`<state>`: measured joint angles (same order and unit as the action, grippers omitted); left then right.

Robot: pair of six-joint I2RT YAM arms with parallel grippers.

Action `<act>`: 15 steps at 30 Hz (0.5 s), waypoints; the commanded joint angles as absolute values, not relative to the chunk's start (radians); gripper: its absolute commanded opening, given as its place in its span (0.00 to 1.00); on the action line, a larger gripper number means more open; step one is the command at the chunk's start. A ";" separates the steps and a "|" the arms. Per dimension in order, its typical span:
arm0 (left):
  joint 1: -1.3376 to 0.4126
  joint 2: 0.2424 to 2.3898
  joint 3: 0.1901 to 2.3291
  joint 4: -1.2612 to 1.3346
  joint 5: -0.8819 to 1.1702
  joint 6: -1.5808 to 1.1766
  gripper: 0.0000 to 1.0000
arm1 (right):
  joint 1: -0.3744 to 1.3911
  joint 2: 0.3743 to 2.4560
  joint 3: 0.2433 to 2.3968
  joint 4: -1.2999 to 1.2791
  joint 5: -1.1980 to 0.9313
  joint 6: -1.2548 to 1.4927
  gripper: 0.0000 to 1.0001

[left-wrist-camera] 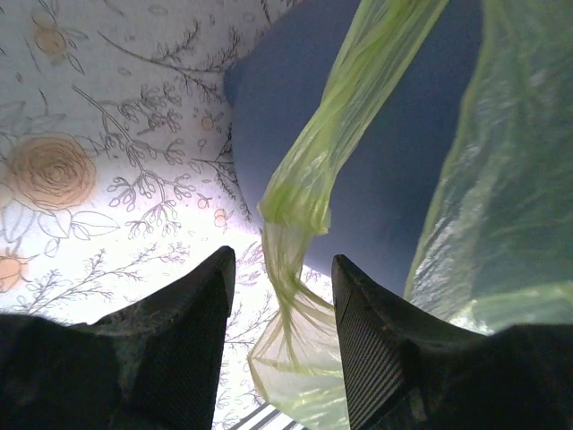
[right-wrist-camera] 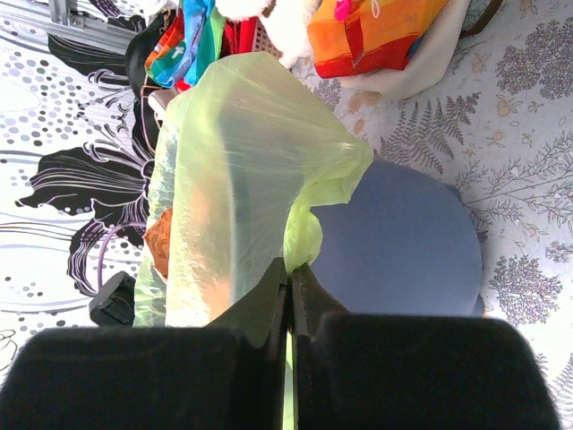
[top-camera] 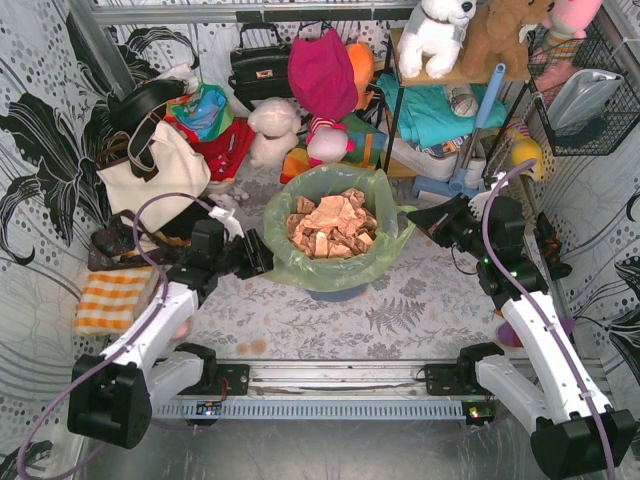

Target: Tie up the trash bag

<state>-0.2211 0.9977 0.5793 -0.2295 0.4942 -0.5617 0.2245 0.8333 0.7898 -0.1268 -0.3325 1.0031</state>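
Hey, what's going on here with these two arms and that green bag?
Two robot arms are working on the trash bag, which sits in the blue-grey bin and holds tan paper scraps. The right gripper is shut on a bunched bit of the bag's edge on its side. The left gripper is open, with a twisted strand of the bag hanging between its fingers, not pinched. No knot has been tied.

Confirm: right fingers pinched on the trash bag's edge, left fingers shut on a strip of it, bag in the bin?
Left wrist view: the left fingers are open, the trash bag strip hanging between them. The right fingers pinched on its edge, bag in the bin: correct.
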 commanded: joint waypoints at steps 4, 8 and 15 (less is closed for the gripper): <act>-0.271 1.078 0.541 -0.068 0.483 -0.613 0.52 | 0.220 0.839 0.826 -0.120 -0.333 0.982 0.00; -0.276 1.105 0.544 -0.132 0.377 -0.624 0.41 | 0.219 0.837 0.823 -0.123 -0.331 0.981 0.00; -0.276 1.106 0.552 -0.182 0.258 -0.640 0.25 | 0.220 0.826 0.815 -0.126 -0.327 0.979 0.00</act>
<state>-0.2745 1.1065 0.5415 -0.1780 0.3550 -0.6350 0.2245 0.8398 0.7918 -0.1291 -0.3325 1.0012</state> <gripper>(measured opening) 0.278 0.003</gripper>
